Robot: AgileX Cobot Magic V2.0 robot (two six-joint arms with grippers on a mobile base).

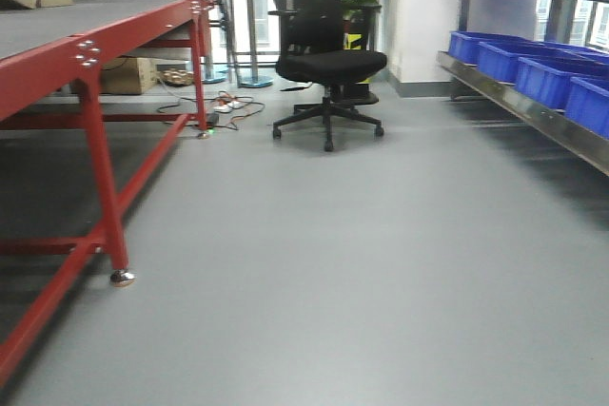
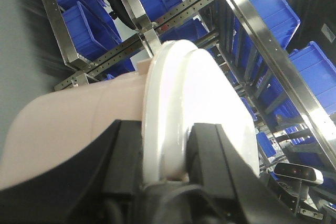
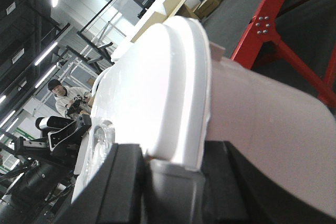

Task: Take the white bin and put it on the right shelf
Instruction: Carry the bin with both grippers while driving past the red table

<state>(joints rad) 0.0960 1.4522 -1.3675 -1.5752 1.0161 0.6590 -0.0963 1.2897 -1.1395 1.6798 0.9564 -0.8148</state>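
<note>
Bin: the white bin (image 2: 79, 129) hangs in the air between the two arms; only its pale underside shows, along the top edge of the front view. It is not on the shelf yet.
Left fingers: the left fingers (image 2: 126, 156) are clamped on the overhanging rim of the lid (image 2: 194, 108), one on each side of it.
Right fingers: the right fingers (image 3: 123, 182) pinch the same rim at the other end.
Shelf: the shelf (image 1: 514, 102) runs along the right, and the tier I can see is lined with blue crates (image 1: 547, 78).
Risk, slipping: the grip is on the glossy lid only, so if the lid pops off or slides, I judge the body drops.
Risk, twisting: if one arm leads the other, the bin could wrench loose.
Risk, bumping: the bin could knock the steel rail or the crates, and the red desk (image 1: 95, 45) and the chair (image 1: 328, 68) stand close by.
Hidden: I see no free spot on the shelf, the bin's contents, or how the lid fastens.
</note>
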